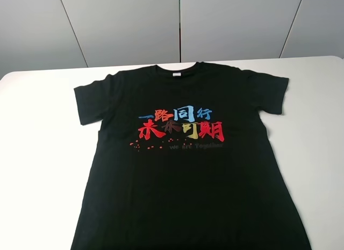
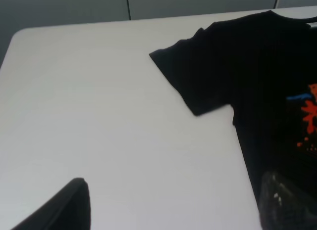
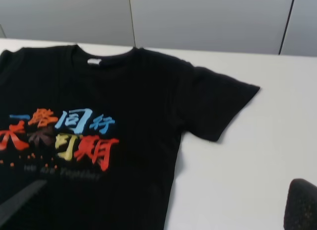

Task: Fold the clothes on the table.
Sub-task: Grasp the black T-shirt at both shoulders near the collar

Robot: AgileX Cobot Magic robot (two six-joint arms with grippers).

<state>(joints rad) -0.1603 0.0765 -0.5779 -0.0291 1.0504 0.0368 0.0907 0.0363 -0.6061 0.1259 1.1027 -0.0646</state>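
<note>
Black printed cotton T-shirt [image 1: 188,180], judged limp and light, is spread on white table [image 1: 43,153]; sleeves [image 1: 94,102] are best pinched. Left gripper [image 2: 176,180], right gripper [image 3: 172,183]: jaws apart.

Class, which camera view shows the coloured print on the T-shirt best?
The exterior high view: the whole print lies centred and readable on the T-shirt. The right wrist view shows it slanted, one end clipped by the frame. The left wrist view catches only a red and blue sliver.
</note>
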